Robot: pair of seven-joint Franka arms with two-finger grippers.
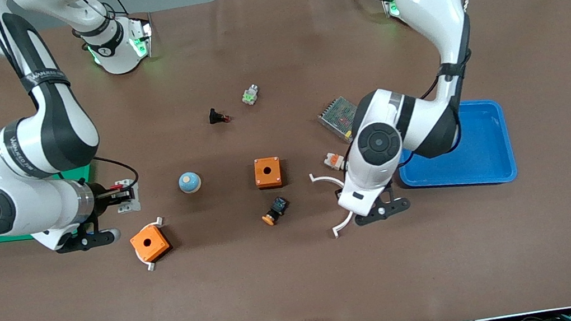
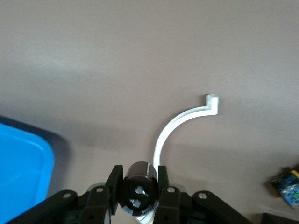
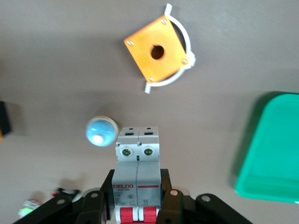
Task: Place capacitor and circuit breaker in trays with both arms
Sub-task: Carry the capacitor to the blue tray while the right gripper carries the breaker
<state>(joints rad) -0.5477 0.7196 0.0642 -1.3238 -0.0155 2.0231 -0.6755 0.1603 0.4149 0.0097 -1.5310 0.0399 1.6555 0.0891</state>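
My left gripper is shut on the capacitor, a small black cylinder with pale marks on its end, held up over the brown table. In the front view this gripper hangs beside the blue tray, and the capacitor is hidden there. My right gripper is shut on the circuit breaker, a white block with red switches. In the front view it holds the breaker above the table, beside the green tray.
One white curved bracket lies by the left gripper. An orange box in a white bracket, a blue dome, a second orange box, an orange-capped button, a white-and-orange button and a meshed module lie mid-table.
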